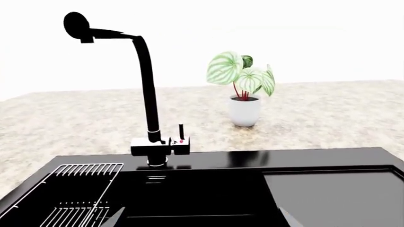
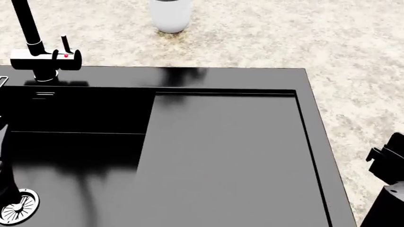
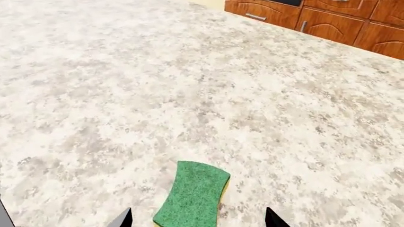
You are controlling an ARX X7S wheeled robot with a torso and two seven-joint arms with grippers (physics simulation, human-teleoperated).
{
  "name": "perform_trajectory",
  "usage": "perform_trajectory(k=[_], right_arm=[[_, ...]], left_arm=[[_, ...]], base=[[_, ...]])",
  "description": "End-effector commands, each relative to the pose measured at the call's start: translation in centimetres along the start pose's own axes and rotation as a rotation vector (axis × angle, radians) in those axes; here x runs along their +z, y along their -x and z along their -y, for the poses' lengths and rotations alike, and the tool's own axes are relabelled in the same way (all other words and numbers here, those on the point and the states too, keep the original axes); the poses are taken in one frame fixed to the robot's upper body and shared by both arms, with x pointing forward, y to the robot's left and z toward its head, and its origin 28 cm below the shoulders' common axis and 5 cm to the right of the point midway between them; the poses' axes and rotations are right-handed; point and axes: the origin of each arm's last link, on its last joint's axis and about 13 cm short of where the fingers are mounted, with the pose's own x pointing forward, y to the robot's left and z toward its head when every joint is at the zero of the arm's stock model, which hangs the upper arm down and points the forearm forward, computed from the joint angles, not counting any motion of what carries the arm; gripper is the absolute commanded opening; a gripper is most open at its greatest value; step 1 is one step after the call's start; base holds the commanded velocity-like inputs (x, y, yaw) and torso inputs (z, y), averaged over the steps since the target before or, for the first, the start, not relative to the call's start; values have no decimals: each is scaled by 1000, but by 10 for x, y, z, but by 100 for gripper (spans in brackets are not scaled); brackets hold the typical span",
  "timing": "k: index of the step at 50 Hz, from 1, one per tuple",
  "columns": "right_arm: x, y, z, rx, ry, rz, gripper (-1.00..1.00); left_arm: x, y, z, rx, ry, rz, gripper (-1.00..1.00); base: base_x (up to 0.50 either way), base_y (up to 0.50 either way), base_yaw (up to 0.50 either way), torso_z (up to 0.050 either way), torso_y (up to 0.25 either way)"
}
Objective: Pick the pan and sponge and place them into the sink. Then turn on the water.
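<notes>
The black sink (image 2: 221,75) fills the head view, with its flat ledge on the right, its deep basin on the left and the round metal drain (image 2: 18,206) at the bottom left. The black faucet (image 1: 149,94) stands at the sink's back rim; its base shows in the head view (image 2: 44,59). No water runs. My left gripper (image 1: 200,218) is open over the basin, facing the faucet. The green and yellow sponge (image 3: 191,198) lies on the counter between the open jaws of my right gripper (image 3: 198,221). The right arm (image 2: 388,189) shows beside the sink's right edge. The pan is out of view.
A white wire rack (image 1: 79,189) hangs in the basin's left part. A potted plant (image 1: 244,90) stands on the speckled counter behind the sink; its white pot shows in the head view (image 2: 170,14). Wooden cabinets (image 3: 328,19) lie beyond the counter.
</notes>
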Motion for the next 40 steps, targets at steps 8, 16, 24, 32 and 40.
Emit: perform_trajectory(k=[8, 16, 24, 32, 40], right_arm=[[-5, -40, -22, -80, 14, -104, 100], [-4, -53, -26, -95, -11, -148, 100], [-4, -62, -31, -102, -12, -180, 100], [-13, -70, -29, -114, -14, -217, 100], [-25, -79, -27, -85, -50, -299, 100]], left_arm=[[-3, 0, -3, -8, 27, -6, 100], [-4, 0, -1, -4, 30, -8, 100], [-4, -1, 0, -3, 25, -11, 100], [-4, -1, -1, -4, 24, -12, 100], [-4, 2, -4, 3, 23, -15, 100]], base=[[0, 0, 0, 0, 0], [0, 0, 0, 0, 0], [0, 0, 0, 0, 0], [0, 0, 0, 0, 0], [0, 0, 0, 0, 0]])
